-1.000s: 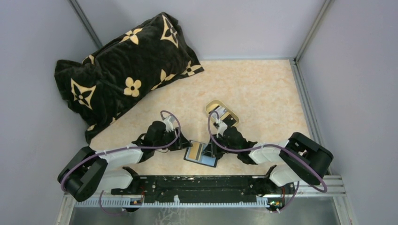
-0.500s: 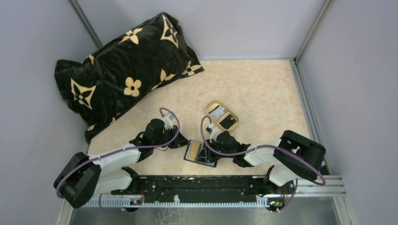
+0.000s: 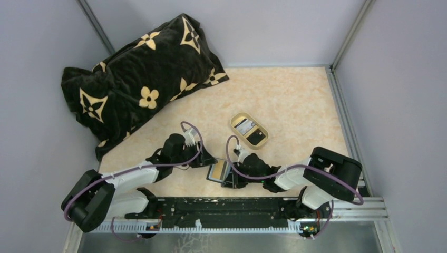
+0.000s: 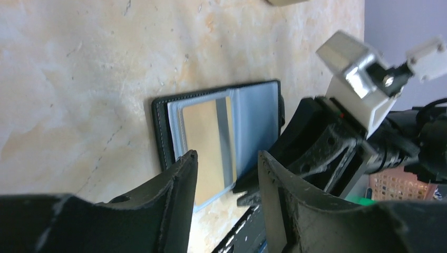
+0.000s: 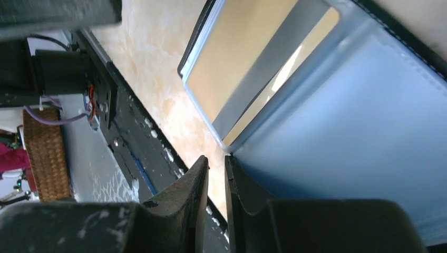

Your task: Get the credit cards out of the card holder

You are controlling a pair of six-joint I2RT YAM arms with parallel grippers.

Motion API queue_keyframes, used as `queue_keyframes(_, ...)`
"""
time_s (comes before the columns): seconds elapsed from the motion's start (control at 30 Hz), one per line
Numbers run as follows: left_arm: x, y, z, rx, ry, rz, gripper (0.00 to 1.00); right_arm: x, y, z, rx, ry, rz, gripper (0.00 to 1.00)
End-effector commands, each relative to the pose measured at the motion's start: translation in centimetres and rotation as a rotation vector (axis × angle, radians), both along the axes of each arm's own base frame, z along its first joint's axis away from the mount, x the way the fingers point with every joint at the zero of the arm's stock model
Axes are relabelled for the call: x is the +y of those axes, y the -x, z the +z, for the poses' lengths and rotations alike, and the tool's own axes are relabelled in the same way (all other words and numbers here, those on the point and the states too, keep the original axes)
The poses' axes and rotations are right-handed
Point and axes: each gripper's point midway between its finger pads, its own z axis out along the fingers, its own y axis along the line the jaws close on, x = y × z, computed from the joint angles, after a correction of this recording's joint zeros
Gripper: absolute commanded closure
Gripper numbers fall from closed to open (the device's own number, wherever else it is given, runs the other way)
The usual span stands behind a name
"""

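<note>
The card holder (image 3: 217,171) lies open on the table between my two grippers, black-edged with a grey-blue inner panel (image 4: 256,118). An orange-yellow credit card (image 4: 206,142) sits in its left pocket, also seen in the right wrist view as the orange-yellow card (image 5: 237,58). My left gripper (image 4: 226,164) hovers open just above that card with nothing between its fingers. My right gripper (image 5: 216,162) is at the middle of the holder's near edge. Its jaws are a narrow slit apart, only table shows through the slit, and the blue panel (image 5: 358,132) lies against the outside of one finger.
A gold-rimmed oval tray (image 3: 235,119) stands just behind the grippers with a pale card and a dark piece in it. A big black flowered pillow (image 3: 142,79) fills the back left. The black base rail (image 3: 226,206) runs close along the near edge.
My right arm has swung left and nearer, off the tray and down onto the middle of the holder's near edge. The holder has not moved. The left arm has barely moved.
</note>
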Motion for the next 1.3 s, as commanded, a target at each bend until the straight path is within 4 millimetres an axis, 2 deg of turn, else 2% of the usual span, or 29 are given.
queue_keyframes(0.0,0.1,0.7,0.2,-0.004,0.037,-0.015,0.47,-0.1,-1.8,1.0,-0.037,-0.024,-0.041,0.81)
queue_keyframes(0.17,0.1,1.2,-0.2,0.01,0.045,-0.014,0.5,-0.2,-2.7,1.6,-0.078,0.018,-0.041,0.81)
queue_keyframes(0.33,0.0,1.4,-0.3,0.016,0.05,-0.018,0.53,0.6,-2.0,2.8,-0.075,-0.041,0.003,0.81)
queue_keyframes(0.4,-0.1,1.5,-0.4,0.017,0.05,-0.021,0.59,1.1,-1.7,3.8,-0.07,-0.086,0.022,0.81)
queue_keyframes(0.47,-0.1,1.4,-0.6,0.022,0.047,-0.026,0.72,1.4,-1.4,5.0,-0.073,-0.133,0.035,0.81)
queue_keyframes(0.5,-0.2,1.4,-0.8,0.026,0.045,-0.03,0.76,1.5,-1.4,5.6,-0.078,-0.152,0.034,0.81)
queue_keyframes(0.63,-0.7,1.3,-1.6,0.04,0.046,-0.048,0.82,1.2,-2.1,6.9,-0.108,-0.159,0.004,0.79)
queue_keyframes(0.73,-1.0,1.3,-2.3,0.054,0.04,-0.062,0.87,0.5,-3.4,6.9,-0.109,-0.167,-0.041,0.79)
queue_keyframes(0.83,-1.2,1.4,-2.7,0.067,0.04,-0.076,0.99,-0.6,-5.0,6.6,-0.113,-0.156,-0.116,0.81)
queue_keyframes(0.93,-1.0,1.6,-3.1,0.075,0.032,-0.077,1.0,-1.1,-5.9,6.1,-0.114,-0.127,-0.15,0.8)
queue_keyframes(1.03,-0.8,1.7,-3.4,0.075,0.023,-0.074,1.0,-1.0,-6.1,5.5,-0.116,-0.103,-0.146,0.72)
queue_keyframes(1.13,-0.7,1.7,-3.6,0.077,0.015,-0.072,1.0,-1.1,-6.2,4.4,-0.107,-0.071,-0.147,0.59)
queue_keyframes(1.27,-0.7,1.7,-3.7,0.082,0.015,-0.073,1.0,-1.0,-5.8,2.7,-0.075,-0.053,-0.133,0.54)
